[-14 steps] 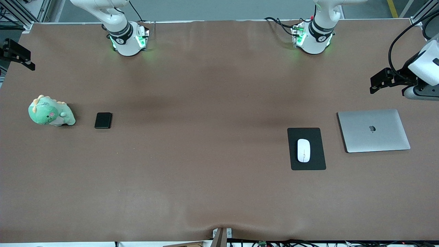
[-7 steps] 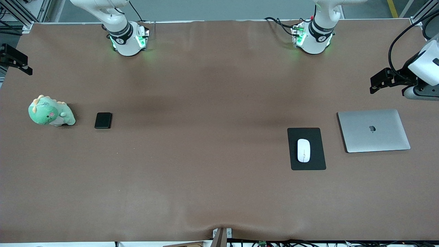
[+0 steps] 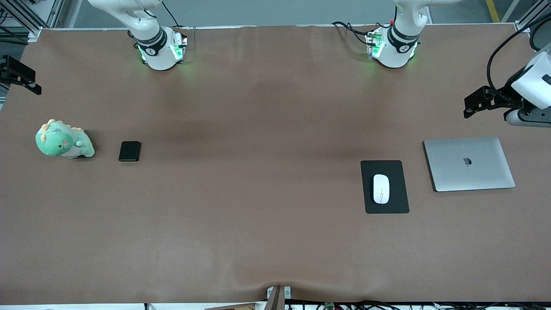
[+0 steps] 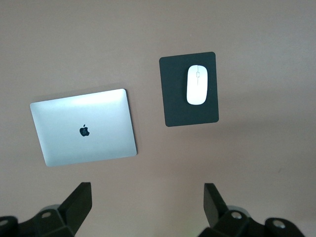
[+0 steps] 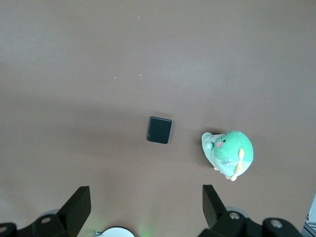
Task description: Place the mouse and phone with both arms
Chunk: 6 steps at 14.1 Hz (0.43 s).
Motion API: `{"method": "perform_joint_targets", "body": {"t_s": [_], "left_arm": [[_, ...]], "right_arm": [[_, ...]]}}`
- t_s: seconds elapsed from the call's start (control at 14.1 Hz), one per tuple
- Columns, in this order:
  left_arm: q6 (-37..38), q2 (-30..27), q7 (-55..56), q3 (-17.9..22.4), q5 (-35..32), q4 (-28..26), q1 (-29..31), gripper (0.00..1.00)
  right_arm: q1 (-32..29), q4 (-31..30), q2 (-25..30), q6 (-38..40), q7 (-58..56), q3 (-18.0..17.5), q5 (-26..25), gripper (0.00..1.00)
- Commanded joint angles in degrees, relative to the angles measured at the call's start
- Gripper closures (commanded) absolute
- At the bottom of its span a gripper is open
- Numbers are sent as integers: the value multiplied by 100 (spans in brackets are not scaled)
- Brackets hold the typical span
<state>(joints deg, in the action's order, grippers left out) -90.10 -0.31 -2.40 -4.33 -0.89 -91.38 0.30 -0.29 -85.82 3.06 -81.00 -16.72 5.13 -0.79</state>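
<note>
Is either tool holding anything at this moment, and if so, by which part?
Nothing is held. The left tool and right tool are open and empty, high over the table; the mouse lies on its pad, and the phone lies on the table.

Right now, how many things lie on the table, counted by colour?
Black: 2, the phone and the mouse pad.
White: 1, the mouse on that pad.
Silver: 1, the closed laptop.
Green: 1, the plush dinosaur.
Total: 5.
</note>
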Motion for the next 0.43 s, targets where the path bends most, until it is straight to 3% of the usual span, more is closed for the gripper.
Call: {"method": "perform_joint_targets", "body": {"t_s": [0.0, 0.36], "left_arm": [[-16, 40, 29, -24, -42, 59, 31, 0], [-16, 40, 37, -24, -42, 59, 31, 0]], "right_arm": [[73, 153, -51, 155, 299, 67, 105, 0], [64, 153, -51, 155, 407, 67, 123, 0]]}}
